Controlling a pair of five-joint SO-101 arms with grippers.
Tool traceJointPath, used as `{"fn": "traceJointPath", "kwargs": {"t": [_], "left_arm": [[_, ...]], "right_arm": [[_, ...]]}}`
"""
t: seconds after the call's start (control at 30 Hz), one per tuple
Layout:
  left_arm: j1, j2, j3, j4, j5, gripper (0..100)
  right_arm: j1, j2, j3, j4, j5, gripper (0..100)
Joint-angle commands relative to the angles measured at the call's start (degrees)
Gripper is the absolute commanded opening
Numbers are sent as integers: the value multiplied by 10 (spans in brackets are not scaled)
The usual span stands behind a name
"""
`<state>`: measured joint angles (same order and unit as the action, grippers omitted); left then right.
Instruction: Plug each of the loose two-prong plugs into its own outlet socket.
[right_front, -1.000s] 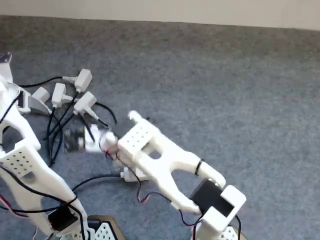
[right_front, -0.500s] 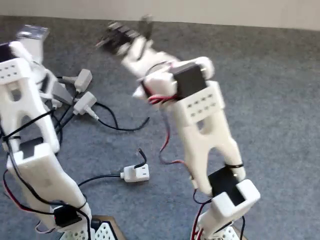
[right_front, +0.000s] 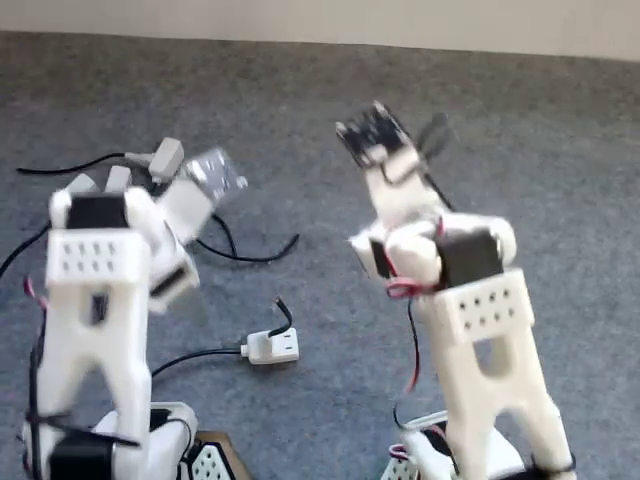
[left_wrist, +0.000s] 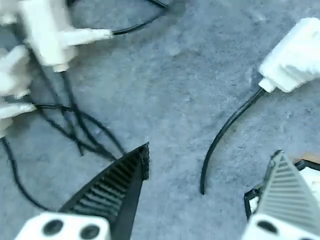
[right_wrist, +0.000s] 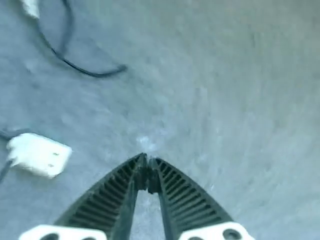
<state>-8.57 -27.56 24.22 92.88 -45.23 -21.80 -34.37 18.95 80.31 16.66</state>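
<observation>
Left wrist view shows the left gripper (left_wrist: 210, 152), jaws wide, above the tabletop (left_wrist: 175, 100) between loose plugs (left_wrist: 50, 32) and outlet socket (left_wrist: 295, 55), light hard plastic likely best pinched across the body; the right gripper (right_wrist: 147, 167) has jaws closed, empty.

Outlet socket (right_front: 272, 346) between left arm (right_front: 95, 300) and right arm (right_front: 485, 330), plugs (right_front: 165, 158) behind left arm
</observation>
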Motion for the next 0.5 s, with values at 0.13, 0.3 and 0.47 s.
{"fn": "traceJointPath", "kwargs": {"t": [0.13,0.3,0.47], "left_arm": [[75,-141,264,-148,-40,362],[148,-169,334,-214,-40,364],[189,-171,372,-317,-7,364]], "right_arm": [[71,-188,456,-213,-18,5],[72,-210,527,-270,-21,5],[73,-211,575,-320,-21,5]]}}
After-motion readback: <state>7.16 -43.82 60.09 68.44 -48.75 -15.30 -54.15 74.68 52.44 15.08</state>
